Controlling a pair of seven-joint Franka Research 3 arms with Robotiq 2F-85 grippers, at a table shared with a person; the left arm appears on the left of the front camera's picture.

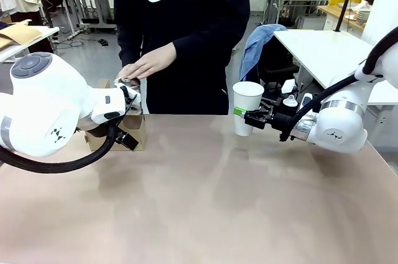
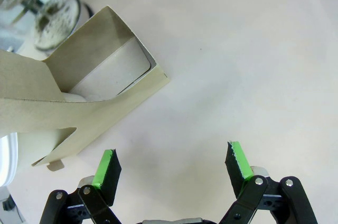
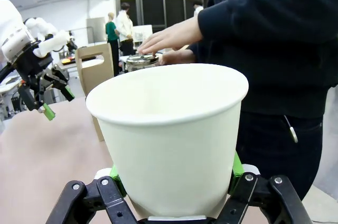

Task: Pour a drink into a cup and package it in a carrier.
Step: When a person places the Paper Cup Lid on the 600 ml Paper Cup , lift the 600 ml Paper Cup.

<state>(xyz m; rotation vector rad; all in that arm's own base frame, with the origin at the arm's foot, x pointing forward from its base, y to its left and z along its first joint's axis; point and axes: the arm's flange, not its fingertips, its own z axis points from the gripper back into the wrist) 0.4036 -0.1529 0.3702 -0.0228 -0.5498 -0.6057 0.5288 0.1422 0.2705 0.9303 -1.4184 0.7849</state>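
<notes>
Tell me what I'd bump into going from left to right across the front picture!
left arm → carrier → person's hand → white cup → right arm

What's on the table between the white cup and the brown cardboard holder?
Nothing. In the front view, the table is bare between the white cup and the cardboard carrier.

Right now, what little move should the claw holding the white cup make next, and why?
Probably the right claw should carry the white paper cup across toward the press jug. The person's hands rest on the jug's lid, no drink shows inside the cup, and the two stand well apart, so pouring likely can't start yet.
</notes>
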